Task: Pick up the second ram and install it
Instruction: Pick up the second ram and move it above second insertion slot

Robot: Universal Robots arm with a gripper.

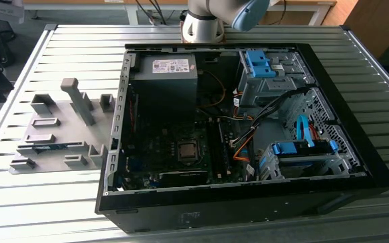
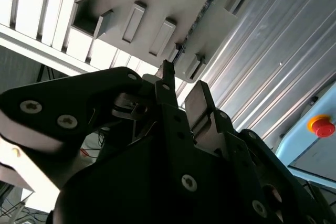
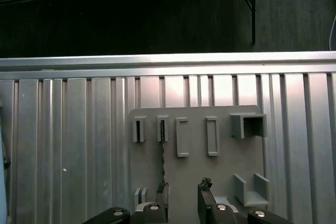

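Observation:
The second ram (image 3: 162,156) stands on edge in the grey holder plate (image 3: 226,156), showing as a thin dark strip between two slotted blocks. In the exterior view the ram (image 1: 46,148) is a green-blue strip lying low on the holder plate (image 1: 59,109), at the view's left. My gripper (image 3: 184,190) hangs above the plate, open, with nothing between its fingers. One fingertip (image 3: 161,191) lines up with the strip's near end. In the second wrist view the gripper (image 2: 181,85) points at the ram (image 2: 202,17), well apart from it.
An open black computer case (image 1: 248,202) lies on the slatted metal table (image 1: 66,202), with the motherboard (image 1: 181,152), power supply (image 1: 164,76) and blue drive cages inside. The arm's base (image 1: 201,25) stands at the far table edge. A red stop button (image 2: 321,125) sits off the table.

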